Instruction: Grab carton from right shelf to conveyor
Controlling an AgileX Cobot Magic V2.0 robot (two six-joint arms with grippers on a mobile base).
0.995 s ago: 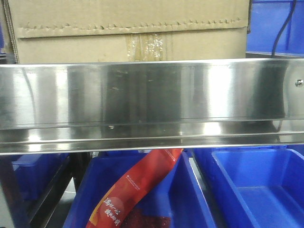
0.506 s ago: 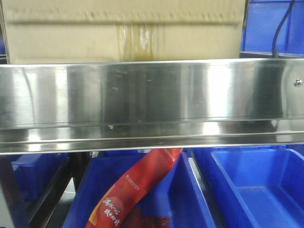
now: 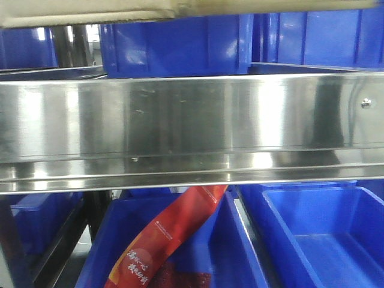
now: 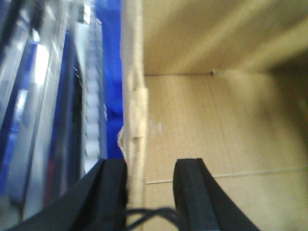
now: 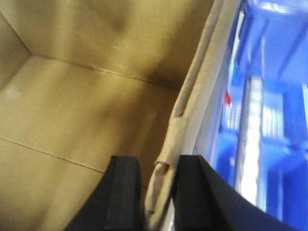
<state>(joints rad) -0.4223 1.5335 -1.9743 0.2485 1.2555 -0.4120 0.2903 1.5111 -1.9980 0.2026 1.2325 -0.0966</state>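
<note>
The carton [image 3: 90, 12] hangs above the shelf's steel rail [image 3: 192, 120]; only its blurred bottom edge shows at the top of the front view. In the left wrist view my left gripper [image 4: 149, 166] straddles the carton's left wall [image 4: 134, 120], with one finger outside and one inside the open carton [image 4: 216, 125]. In the right wrist view my right gripper [image 5: 156, 163] is shut on the carton's right wall [image 5: 180, 125], with the carton's inside [image 5: 72, 96] to its left. The conveyor is out of view.
Blue plastic bins [image 3: 180, 42] stand on the shelf behind where the carton sat. More blue bins [image 3: 318, 240] sit below the rail, and one holds a red packet [image 3: 168, 234]. Dark uprights [image 3: 12, 246] stand at the lower left.
The carton has risen from the shelf behind the rail to the top edge of the front view, uncovering the blue bins behind it.
</note>
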